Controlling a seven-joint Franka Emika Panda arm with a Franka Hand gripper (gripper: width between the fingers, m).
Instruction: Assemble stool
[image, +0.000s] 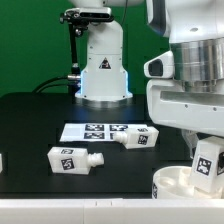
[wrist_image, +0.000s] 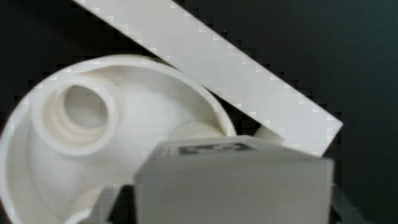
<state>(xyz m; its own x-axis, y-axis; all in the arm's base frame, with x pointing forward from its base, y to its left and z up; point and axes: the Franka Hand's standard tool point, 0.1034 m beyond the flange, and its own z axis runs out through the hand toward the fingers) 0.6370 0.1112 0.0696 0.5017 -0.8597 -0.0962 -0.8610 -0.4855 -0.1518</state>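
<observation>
1. Tabletop (image: 30, 120): black, carries all the parts.
2. Robot base (image: 103, 70): white, at the rear, no part of the kit.
3. Seat (image: 172, 186): round white disc at the exterior view's lower right, lying underside up. The wrist view shows one round socket (wrist_image: 80, 108) open and empty.
4. Marker board (image: 95, 130): flat, mid-tabletop.
5. Loose legs, two, lying on their sides. One (image: 72, 158) is in front of the marker board, the other (image: 135, 138) at its end toward the exterior view's right. Both are well apart from the seat.
6. Held leg (image: 209, 162): upright, tagged face showing, directly over the seat. Its peg stands in a socket.
7. Tool (image: 207, 148): half-wide, clamped on the held leg.

Step in hand, as judged: fitting the first leg to the seat.

Next move calls for: letting go of the leg, then gripping it again to screw it in.
</observation>
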